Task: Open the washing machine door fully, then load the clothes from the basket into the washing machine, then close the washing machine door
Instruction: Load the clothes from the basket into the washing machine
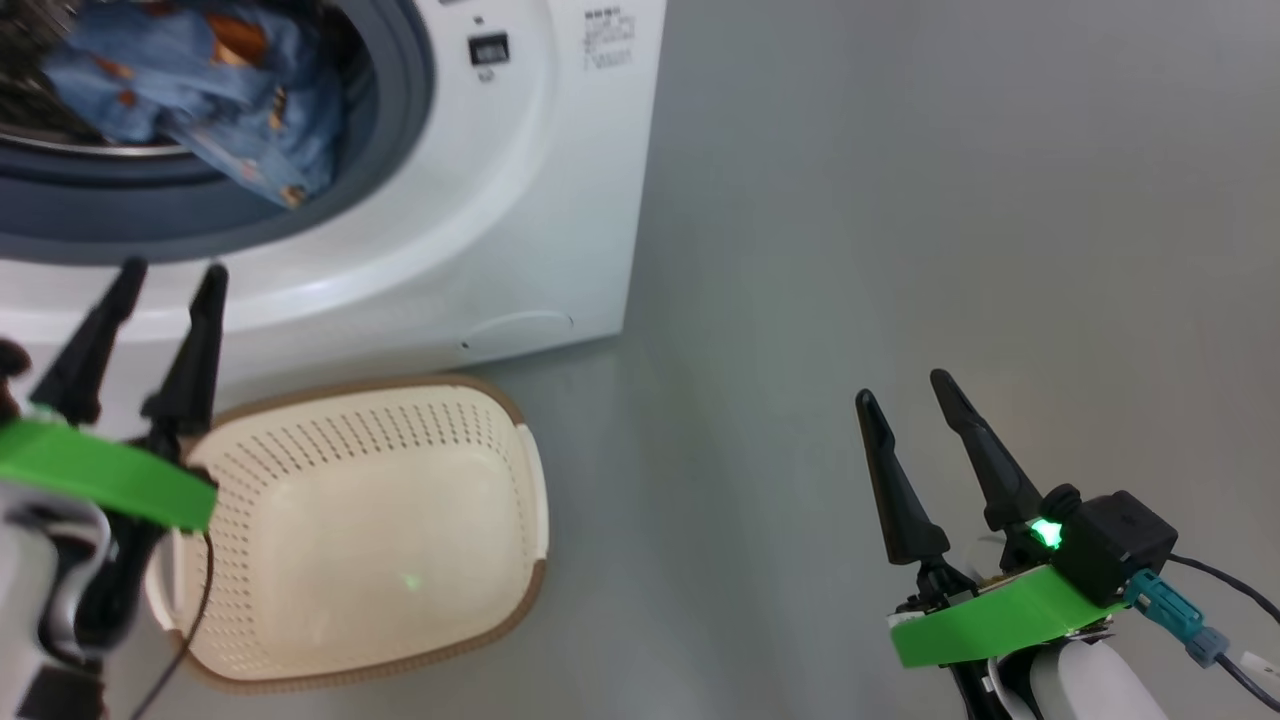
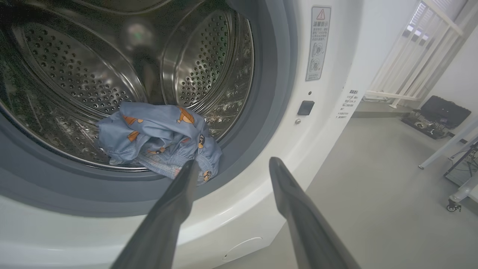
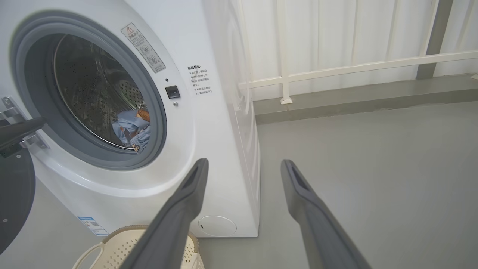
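Washing machine (image 1: 560,200) stood with its port open. The washing machine door (image 3: 13,198) was swung out on the hinge side, seen as a black disc at the left edge of the right wrist view. The clothes (image 2: 157,138), blue printed fabric, sat bunched at the front lip of the drum (image 2: 74,67), with one fold draped over onto the grey gasket (image 2: 276,74). The basket (image 1: 530,480) sat on the floor (image 1: 900,200) just in front of the machine, below the port, cream bottom showing.

Left end effector (image 1: 172,272) was released: fingers spread, nothing between them, tips raised in front of the machine's white front panel just under the gasket, above the basket's near-left rim. Right end effector (image 1: 902,388) was also released and gripping nothing, over bare floor well to the right of the machine and basket.
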You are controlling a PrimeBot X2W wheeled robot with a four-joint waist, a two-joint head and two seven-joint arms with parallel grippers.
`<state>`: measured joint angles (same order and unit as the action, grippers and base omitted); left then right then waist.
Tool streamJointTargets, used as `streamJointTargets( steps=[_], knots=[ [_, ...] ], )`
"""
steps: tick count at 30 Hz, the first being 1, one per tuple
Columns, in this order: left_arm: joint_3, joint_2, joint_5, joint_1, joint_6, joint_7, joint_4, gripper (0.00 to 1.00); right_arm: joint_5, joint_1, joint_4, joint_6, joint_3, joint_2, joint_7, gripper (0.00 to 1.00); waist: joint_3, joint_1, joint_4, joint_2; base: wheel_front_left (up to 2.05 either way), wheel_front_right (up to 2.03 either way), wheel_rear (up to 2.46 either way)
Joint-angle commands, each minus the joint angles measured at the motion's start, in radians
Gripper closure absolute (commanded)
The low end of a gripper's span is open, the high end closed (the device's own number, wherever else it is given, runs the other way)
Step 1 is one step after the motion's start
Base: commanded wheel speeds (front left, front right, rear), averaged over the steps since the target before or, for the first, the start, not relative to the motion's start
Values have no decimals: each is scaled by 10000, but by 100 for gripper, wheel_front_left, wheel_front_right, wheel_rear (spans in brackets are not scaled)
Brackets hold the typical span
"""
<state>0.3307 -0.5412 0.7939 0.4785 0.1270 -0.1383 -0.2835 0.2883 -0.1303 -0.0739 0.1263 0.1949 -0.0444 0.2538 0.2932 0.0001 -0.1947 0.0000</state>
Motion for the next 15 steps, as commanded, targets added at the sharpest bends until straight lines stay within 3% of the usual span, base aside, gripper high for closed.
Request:
streamJointTargets(
  steps=[1, 9, 15],
  knots=[
    [-155, -583, 350, 723, 35, 90, 70, 0, 11, -33, 400, 44, 282, -58, 80, 0, 885, -1, -396, 0, 0, 0, 0],
    [917, -1487, 1708, 2595, 36, 561, -496, 0, 61, -13, 1042, 44, 486, -58, 80, 0, 2006, -1, -779, 0, 0, 0, 0],
    [1667, -2062, 2114, 3925, 36, 745, -944, 0, 119, 35, 1391, 44, 646, -58, 80, 0, 2608, -1, -1111, 0, 0, 0, 0]
  ],
)
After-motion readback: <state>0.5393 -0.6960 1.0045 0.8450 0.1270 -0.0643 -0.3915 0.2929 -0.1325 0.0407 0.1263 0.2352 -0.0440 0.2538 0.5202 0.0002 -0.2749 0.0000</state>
